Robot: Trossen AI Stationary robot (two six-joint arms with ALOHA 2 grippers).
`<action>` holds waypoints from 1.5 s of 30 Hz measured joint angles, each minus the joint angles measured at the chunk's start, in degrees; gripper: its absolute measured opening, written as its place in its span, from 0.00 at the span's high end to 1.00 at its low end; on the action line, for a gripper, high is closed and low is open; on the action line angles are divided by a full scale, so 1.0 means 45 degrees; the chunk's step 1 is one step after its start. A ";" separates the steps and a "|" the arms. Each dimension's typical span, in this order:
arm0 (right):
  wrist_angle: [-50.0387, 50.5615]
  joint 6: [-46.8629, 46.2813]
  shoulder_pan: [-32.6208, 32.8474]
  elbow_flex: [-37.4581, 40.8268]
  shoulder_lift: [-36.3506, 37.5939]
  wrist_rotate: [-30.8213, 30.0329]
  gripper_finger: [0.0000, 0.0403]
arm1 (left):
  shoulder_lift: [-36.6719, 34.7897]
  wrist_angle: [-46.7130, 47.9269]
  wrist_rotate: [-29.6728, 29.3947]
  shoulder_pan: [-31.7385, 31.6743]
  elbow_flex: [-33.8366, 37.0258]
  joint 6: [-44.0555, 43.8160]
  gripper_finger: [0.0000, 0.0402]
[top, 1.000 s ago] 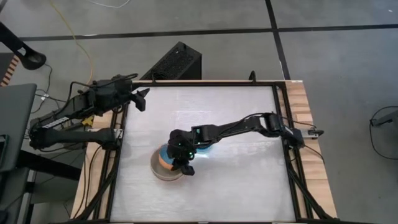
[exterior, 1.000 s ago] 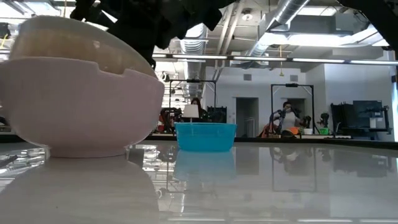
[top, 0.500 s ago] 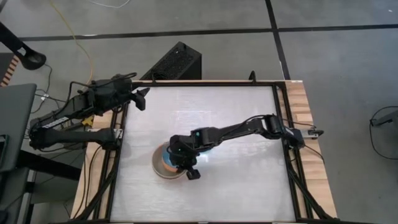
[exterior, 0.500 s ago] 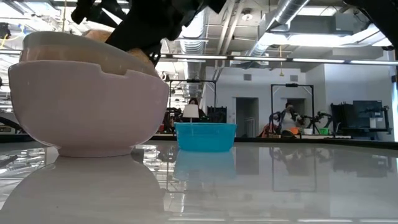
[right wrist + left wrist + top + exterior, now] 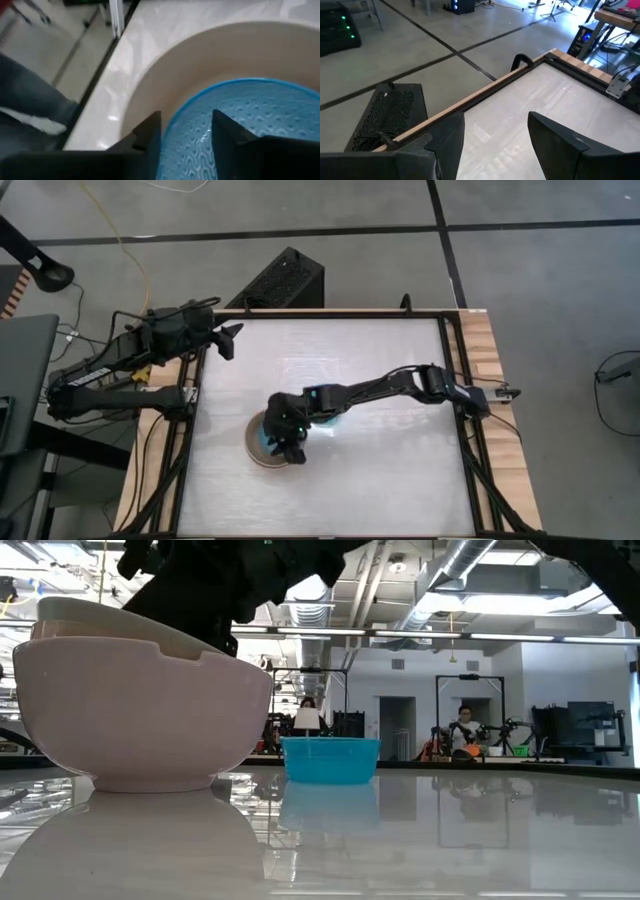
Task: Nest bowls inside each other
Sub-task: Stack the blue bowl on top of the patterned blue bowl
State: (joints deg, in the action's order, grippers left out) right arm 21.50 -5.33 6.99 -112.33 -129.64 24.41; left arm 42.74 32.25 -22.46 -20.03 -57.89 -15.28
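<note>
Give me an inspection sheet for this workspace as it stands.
Surface: white table, glossy.
Job's things: blue bowl sits inside beige bowl in the stack; teal bowl stands apart, not yet nested.
Clutter: nothing seen.
End effectors: right end effector open above the blue bowl, holding nothing; left end effector open, waiting at the table's far left corner.
Cables: yellow cable on the floor; dark cables along the left frame.
Surroundings: black box beyond the table; person in the room behind.

Grey tiled floor [image 5: 300, 210] crossed by dark seams. Exposed ducts [image 5: 470, 560] overhead; person [image 5: 462, 730] in front of a doorway.
</note>
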 joint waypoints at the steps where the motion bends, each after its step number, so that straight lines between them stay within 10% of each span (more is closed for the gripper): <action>1: -0.0133 -0.0354 -0.0095 0.0000 0.0000 0.0295 0.63 | 0.0000 0.0002 0.0122 0.0000 0.0001 0.0030 0.48; 9: -0.1007 -0.1488 -0.0108 0.0010 0.0657 0.1040 0.48 | 0.0093 0.0776 0.1319 0.0000 0.0000 0.0172 0.48; 18: 0.1304 -0.0410 -0.0147 -0.0010 0.2390 -0.0497 0.51 | 0.0141 0.1297 0.1726 0.0005 0.0005 -0.0089 0.48; 29: 0.3713 -0.0378 -0.0195 0.0005 0.3731 -0.1237 0.52 | 0.1205 0.1359 0.5174 0.0156 0.0005 -0.0290 0.48; 45: 0.8103 0.0526 -0.0249 0.0314 0.3835 -0.3380 0.52 | 0.2328 0.0565 0.4972 0.0442 0.0005 0.0383 0.48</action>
State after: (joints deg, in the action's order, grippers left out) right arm 57.96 -2.96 5.87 -110.92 -112.39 9.20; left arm 53.22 34.79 -0.09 -18.04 -57.87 -13.56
